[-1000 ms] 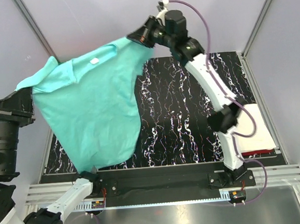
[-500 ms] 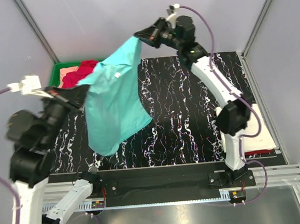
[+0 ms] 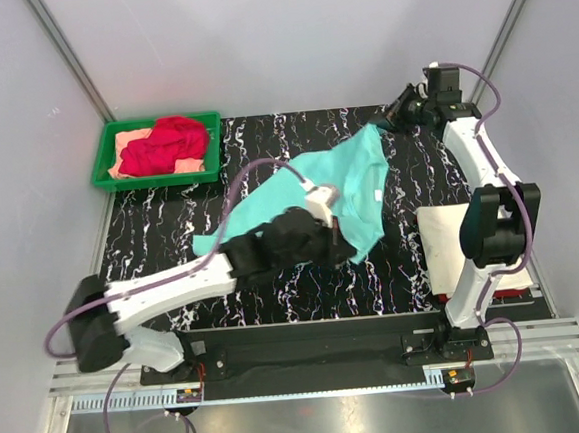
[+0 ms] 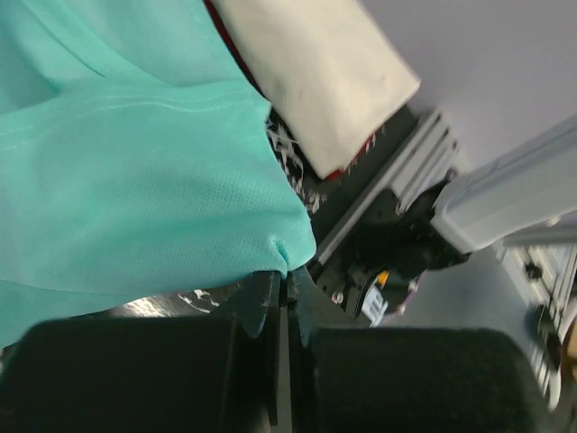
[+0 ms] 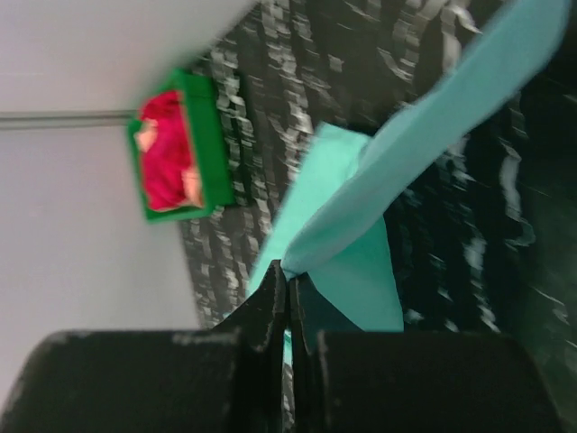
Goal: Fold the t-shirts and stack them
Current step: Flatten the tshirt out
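Right, L gripper (image 4: 284,278) pinched shut on mint-teal t-shirt (image 3: 345,184) near edge, R gripper (image 5: 288,275) nipping its far corner; cloth slung btwn them over table (image 3: 293,136) centre. Green tray (image 3: 156,176): red shirt (image 3: 168,144) atop peach shirt (image 3: 126,142).

Pale grey walls (image 3: 255,39) around black marbled table (image 3: 294,146)
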